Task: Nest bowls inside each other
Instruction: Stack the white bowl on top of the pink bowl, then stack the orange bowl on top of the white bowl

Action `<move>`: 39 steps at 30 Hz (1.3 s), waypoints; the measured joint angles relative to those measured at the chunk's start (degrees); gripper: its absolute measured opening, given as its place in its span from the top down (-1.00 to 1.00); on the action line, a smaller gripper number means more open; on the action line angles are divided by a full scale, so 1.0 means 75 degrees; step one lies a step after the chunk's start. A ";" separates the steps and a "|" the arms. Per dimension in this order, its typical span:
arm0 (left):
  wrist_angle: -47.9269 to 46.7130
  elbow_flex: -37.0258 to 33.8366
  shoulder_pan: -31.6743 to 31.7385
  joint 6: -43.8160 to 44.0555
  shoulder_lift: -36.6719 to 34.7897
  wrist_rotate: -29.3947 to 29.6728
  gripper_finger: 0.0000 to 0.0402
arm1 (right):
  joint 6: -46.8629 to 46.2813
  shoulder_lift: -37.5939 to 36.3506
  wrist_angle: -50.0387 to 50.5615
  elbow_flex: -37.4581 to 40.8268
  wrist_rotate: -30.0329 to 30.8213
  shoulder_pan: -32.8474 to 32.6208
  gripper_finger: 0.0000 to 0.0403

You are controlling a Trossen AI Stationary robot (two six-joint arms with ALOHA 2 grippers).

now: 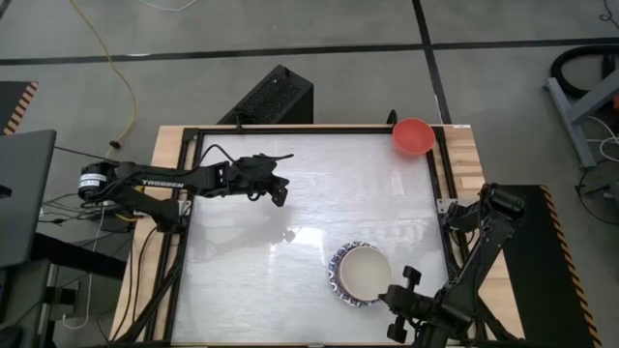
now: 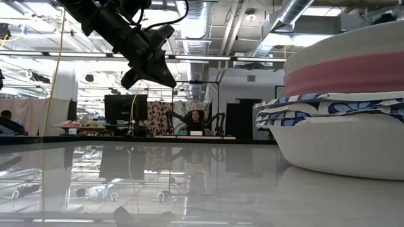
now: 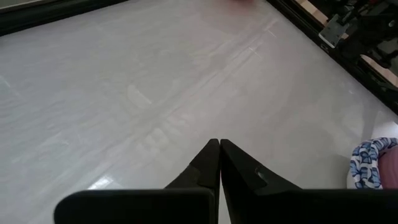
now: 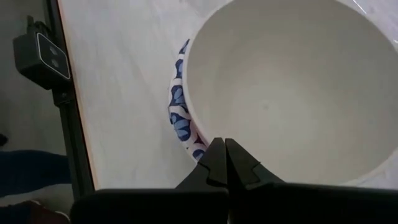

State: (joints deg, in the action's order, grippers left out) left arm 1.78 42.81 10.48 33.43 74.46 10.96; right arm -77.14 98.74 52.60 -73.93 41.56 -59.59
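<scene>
nest is nearly done: a stack of small round bowls (image 1: 361, 274) sits lower centre-right of the high view, plain cream-white bowl (image 4: 280, 81) on top, blue-patterned rims (image 4: 179, 112) showing under it; the low view, right edge, shows a pink bowl (image 2: 344, 74) sandwiched between the cream one and the blue-rimmed ones. one small red round bowl (image 1: 413, 136) is not yet nested, alone at the upper right corner of the glossy white tabletop (image 1: 251, 280), well apart from the stack. left gripper (image 1: 279, 190) hangs above the table at upper centre-left, fingers clenched together, holding nothing. right gripper (image 1: 400, 317) sits just beside the stack at the bottom edge, also pinched closed and empty. judgement: step in hand is fetching the last bowl. next move calls for one arm to open up, reach the red bowl at upper right, grip its rim, carry it over and drop it centred into the cream bowl; right arm looks the nearer side.
</scene>
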 joint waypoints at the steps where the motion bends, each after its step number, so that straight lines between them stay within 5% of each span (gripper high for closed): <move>1: 0.0005 0.0000 0.0000 0.0000 0.0000 0.0000 1.00 | 0.0000 0.0000 -0.0001 0.0000 0.0000 0.0000 0.99; 20: 0.0006 0.0000 0.0000 -0.0108 0.0000 0.0000 1.00 | 0.0158 -0.0017 0.0295 -0.0278 -0.0117 0.0070 0.96; 33: 0.0016 0.0000 0.0038 0.0082 0.0000 -0.0280 1.00 | 0.0460 -0.0402 0.4414 -0.2209 0.0397 0.0708 0.92; 39: 0.0023 0.0000 0.0288 0.0321 0.0000 -0.1172 1.00 | 0.2144 -0.1689 0.4171 -0.2279 0.0853 0.1464 0.93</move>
State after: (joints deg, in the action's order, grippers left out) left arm 1.96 42.81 12.64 35.83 74.46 2.17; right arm -61.06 86.07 83.88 -91.02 47.95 -48.61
